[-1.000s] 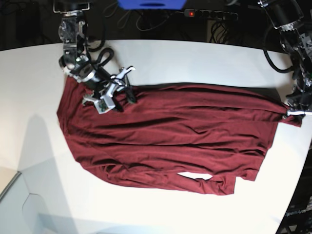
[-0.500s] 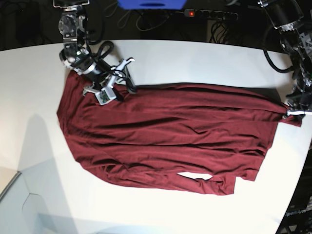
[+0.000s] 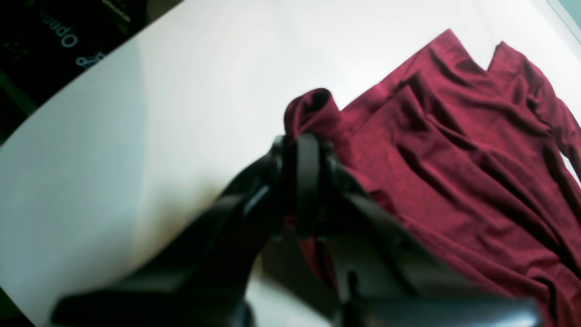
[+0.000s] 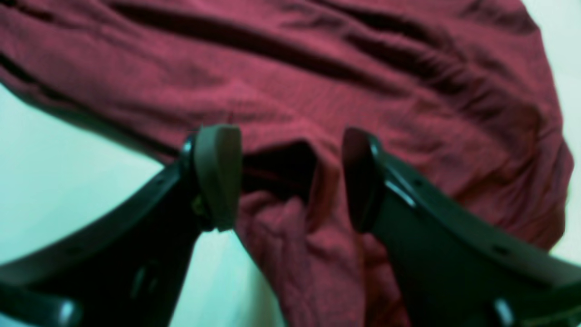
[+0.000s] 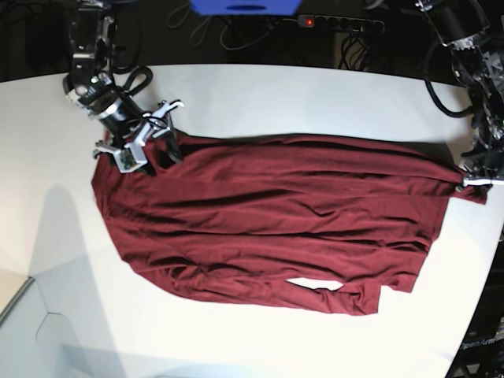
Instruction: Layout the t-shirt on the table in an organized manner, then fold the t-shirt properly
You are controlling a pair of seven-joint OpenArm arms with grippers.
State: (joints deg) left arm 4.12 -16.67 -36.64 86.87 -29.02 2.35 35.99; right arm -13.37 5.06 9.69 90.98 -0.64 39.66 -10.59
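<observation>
— Maroon knit, spread wide across the white table (image 5: 315, 87), but not tidy yet. The t-shirt (image 5: 276, 220) lies crosswise with long creases running its length and a bunched lower edge. How would you finish the layout?

— Keep one end pinned and draw the other away from it, low and steady, so the creases pull flat instead of rolling. The cloth is soft and will drag, so a small bite on the edge is better than a handful.

— Is one end pinned?

— Yes. The left gripper (image 5: 471, 183) sits at the shirt's end near the table's edge, jaws closed tight on a nub of fabric; the left wrist view shows the cloth poking up past the closed tips.

— And the right gripper (image 5: 153, 142)?

— At the opposite end, up by the far corner. Its jaws stand well apart, a fold of fabric lying between the pads (image 4: 218, 175) in the right wrist view, but nothing is clamped. I judge it should take a corner there before any pull.
</observation>
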